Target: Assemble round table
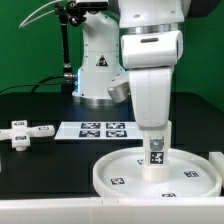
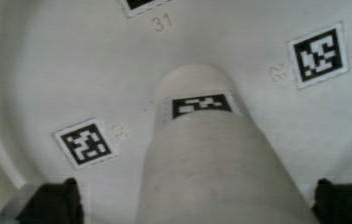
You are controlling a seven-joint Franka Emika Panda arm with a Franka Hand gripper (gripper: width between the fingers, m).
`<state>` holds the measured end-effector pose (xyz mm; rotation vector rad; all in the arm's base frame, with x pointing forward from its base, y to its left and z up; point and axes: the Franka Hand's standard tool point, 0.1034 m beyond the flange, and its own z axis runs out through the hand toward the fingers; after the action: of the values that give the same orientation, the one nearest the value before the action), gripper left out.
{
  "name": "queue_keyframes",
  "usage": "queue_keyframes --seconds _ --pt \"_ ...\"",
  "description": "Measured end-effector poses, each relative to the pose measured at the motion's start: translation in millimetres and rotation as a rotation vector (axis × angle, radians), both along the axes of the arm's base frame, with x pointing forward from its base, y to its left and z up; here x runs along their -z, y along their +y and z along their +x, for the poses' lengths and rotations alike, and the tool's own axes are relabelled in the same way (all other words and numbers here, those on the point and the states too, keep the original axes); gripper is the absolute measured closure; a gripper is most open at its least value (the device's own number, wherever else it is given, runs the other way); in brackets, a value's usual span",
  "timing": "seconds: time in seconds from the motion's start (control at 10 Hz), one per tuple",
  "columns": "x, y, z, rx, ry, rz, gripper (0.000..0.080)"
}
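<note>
The large rimmed round disc (image 1: 112, 172) lies flat at the front of the table. The short cylindrical leg (image 1: 156, 160) stands upright on its middle, with a tag on its side. My gripper (image 1: 156, 140) is straight above the leg, with its fingers down on either side of the leg's top. In the wrist view the leg (image 2: 199, 150) runs between the two dark fingertips (image 2: 52, 203), with a small gap on each side, so the gripper (image 2: 194, 205) is open. The disc's floor (image 2: 48, 80) with its tags lies below. The cross-shaped foot (image 1: 26, 131) lies at the exterior view's left.
The marker board (image 1: 95, 129) lies flat behind the disc. The robot's base (image 1: 100, 70) stands at the back. A white block (image 1: 216, 160) shows at the exterior view's right edge, next to the disc's rim.
</note>
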<state>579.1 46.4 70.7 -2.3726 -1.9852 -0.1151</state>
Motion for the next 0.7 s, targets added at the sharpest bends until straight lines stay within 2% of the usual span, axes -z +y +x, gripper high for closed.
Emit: queue_keyframes --seconds 0.3,0.5,0.6,0.7 --pt "-0.2 -2.6 0.5 -0.178 -0.013 -0.039 0.0150" --pt "-0.4 -1.7 0.8 -0.171 -0.013 -0.042 0.0150" --pt "-0.8 -1.5 1.2 -0.170 -0.014 -0.043 0.0284" --pt "-0.2 -2.3 0.7 -0.169 -0.012 -0.043 0.0284"
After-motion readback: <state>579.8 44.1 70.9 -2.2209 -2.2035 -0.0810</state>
